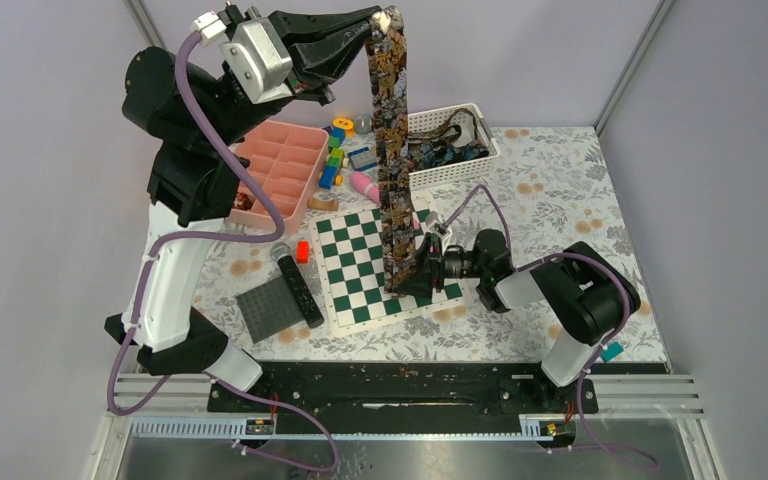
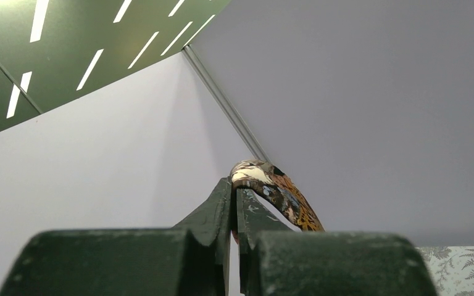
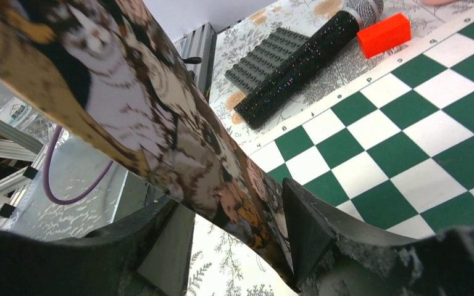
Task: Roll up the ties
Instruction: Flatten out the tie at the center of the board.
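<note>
The tie [image 1: 392, 150] is not yet rolled. The left jaws, clamped tight, hold it by one end high up. It hangs to the chessboard [image 1: 355, 288], where the right jaws stand part open around its lower end.

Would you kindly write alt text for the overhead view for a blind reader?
The left gripper holds a tie up by one end; it hangs down over the chessboard, where the open right gripper straddles its lower end. A basket and toys lie behind.
</note>
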{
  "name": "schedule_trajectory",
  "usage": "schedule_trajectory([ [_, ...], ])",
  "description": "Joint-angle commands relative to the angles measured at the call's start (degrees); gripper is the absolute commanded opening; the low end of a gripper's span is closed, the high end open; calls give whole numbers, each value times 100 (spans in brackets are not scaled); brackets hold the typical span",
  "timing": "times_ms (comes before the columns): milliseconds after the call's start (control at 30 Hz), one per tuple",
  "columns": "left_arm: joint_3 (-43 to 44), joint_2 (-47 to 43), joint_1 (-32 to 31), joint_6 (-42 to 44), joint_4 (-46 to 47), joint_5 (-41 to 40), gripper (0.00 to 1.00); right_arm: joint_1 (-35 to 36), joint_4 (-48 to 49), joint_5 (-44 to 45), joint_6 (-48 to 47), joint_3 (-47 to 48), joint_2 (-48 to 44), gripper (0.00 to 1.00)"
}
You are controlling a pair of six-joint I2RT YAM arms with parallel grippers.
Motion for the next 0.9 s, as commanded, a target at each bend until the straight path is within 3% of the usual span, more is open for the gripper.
schedule_trajectory([
  [0, -4, -123, 36, -74, 324, 23, 0, 79, 440, 150, -225, -102, 173, 60],
  [500, -44, -169, 98, -103, 353, 37, 0, 139, 456, 411, -285, -84, 404, 49],
  [633, -58, -178, 107, -112, 363, 38, 0, 142, 455, 510, -258, -55, 427, 34],
  [800, -148, -221, 144, -32, 334, -96, 0, 143, 222, 584, -61, 3, 209, 0],
  [867, -169, -232, 179, -33, 317, -240, 0, 145, -460, 447, -12, 216, 13, 0],
])
